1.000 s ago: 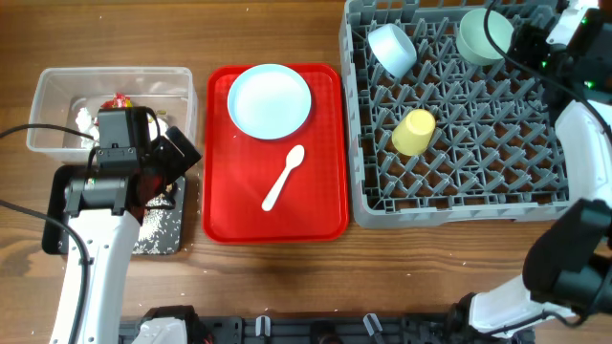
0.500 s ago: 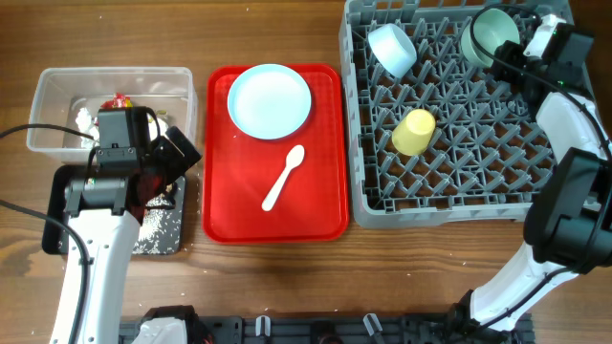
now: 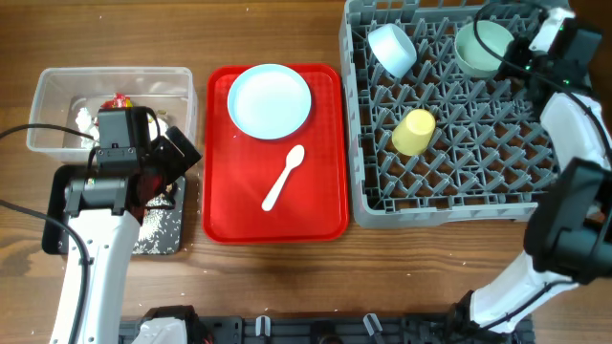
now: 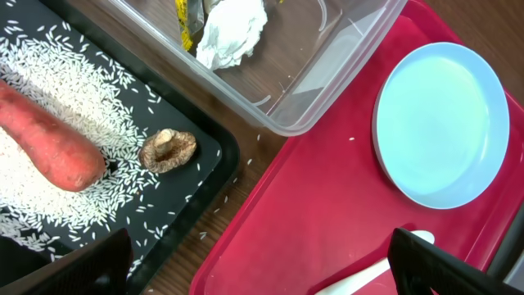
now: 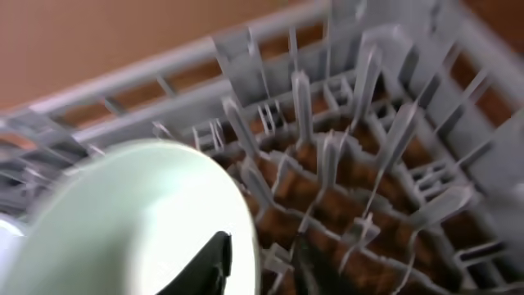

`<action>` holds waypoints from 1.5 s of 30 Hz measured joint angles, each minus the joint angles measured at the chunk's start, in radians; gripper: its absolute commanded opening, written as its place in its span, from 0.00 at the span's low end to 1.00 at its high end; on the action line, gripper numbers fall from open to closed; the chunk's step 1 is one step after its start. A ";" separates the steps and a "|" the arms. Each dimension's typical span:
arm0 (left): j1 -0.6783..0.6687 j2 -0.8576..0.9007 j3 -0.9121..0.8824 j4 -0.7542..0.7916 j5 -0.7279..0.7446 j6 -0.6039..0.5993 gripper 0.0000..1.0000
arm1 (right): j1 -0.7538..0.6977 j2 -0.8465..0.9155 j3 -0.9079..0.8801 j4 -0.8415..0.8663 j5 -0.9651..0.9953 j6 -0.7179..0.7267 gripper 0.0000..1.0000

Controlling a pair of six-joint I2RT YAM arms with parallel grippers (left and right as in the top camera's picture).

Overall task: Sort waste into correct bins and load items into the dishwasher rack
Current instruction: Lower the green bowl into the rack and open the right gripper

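Observation:
My right gripper [image 3: 513, 57] is over the back right corner of the grey dishwasher rack [image 3: 459, 182]. It is closing on the rim of a pale green bowl [image 5: 123, 221]: one finger is inside the bowl, the other outside among the pegs. A pale blue bowl [image 3: 392, 48] and a yellow cup [image 3: 413, 132] lie in the rack. My left gripper [image 4: 262, 274] hangs open and holds nothing, above the gap between the black tray [image 4: 209, 176] and the red tray [image 4: 327, 197]. The plate [image 3: 270, 100] and white spoon [image 3: 284, 178] lie on the red tray.
The black tray holds a carrot [image 4: 41, 139], rice [image 4: 74, 74] and a brown lump [image 4: 168, 150]. The clear tub [image 4: 327, 90] behind it holds crumpled tissue [image 4: 233, 29] and a wrapper [image 4: 187, 16]. A few rice grains lie on the wood between the trays.
My right gripper moved onto the green bowl's rim and began closing there; the bowl tipped, then shifted slightly toward the rack's front. The left arm stayed still.

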 measured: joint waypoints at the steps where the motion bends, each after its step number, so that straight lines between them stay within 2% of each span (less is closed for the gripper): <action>1: 0.000 0.000 0.000 0.000 0.000 0.000 1.00 | 0.000 -0.031 0.000 0.002 0.000 -0.004 0.04; 4: 0.000 0.000 0.000 0.000 0.000 0.000 1.00 | 0.000 -0.096 0.000 0.007 0.000 -0.003 0.04; 5: 0.000 0.000 0.000 0.000 0.000 0.000 1.00 | 0.000 -0.111 0.000 0.006 0.000 -0.003 0.08; 6: 0.000 0.000 0.000 0.000 0.000 0.000 1.00 | 0.000 -0.122 0.000 0.006 0.000 -0.003 0.42; 7: 0.000 0.000 0.000 0.000 0.000 0.000 1.00 | 0.000 -0.133 0.000 0.000 0.000 -0.003 0.58; 14: 0.000 0.000 0.000 0.000 0.000 0.000 1.00 | 0.000 -0.130 0.000 -0.080 0.001 0.021 0.60; 17: 0.000 0.000 0.000 0.000 0.000 0.000 1.00 | 0.000 -0.070 0.000 -0.082 0.009 0.028 0.67; 19: 0.000 0.000 0.000 0.000 0.000 0.000 1.00 | 0.000 0.004 -0.001 -0.085 0.016 0.035 0.68; 23: 0.000 0.000 0.000 0.000 0.000 0.000 1.00 | 0.000 0.046 -0.006 -0.083 0.038 0.035 0.68; 24: 0.000 0.000 0.000 0.000 0.000 0.000 1.00 | 0.000 0.046 -0.005 -0.077 0.042 0.035 0.64; 26: 0.000 0.000 0.000 0.000 0.000 0.000 1.00 | 0.000 0.046 -0.005 -0.077 0.050 0.038 0.29; 28: 0.000 0.000 0.000 0.000 0.000 0.000 1.00 | 0.000 0.046 -0.006 -0.074 0.053 0.039 0.08; 29: 0.000 0.000 0.000 0.000 0.000 0.000 1.00 | 0.000 0.046 -0.005 -0.074 0.054 0.043 0.04; 40: 0.000 0.000 0.000 0.000 0.000 0.000 1.00 | 0.004 0.027 -0.005 -0.034 0.026 0.050 0.04; 45: 0.000 0.000 0.000 0.000 0.000 0.000 1.00 | 0.003 -0.068 -0.006 -0.017 0.031 0.025 0.04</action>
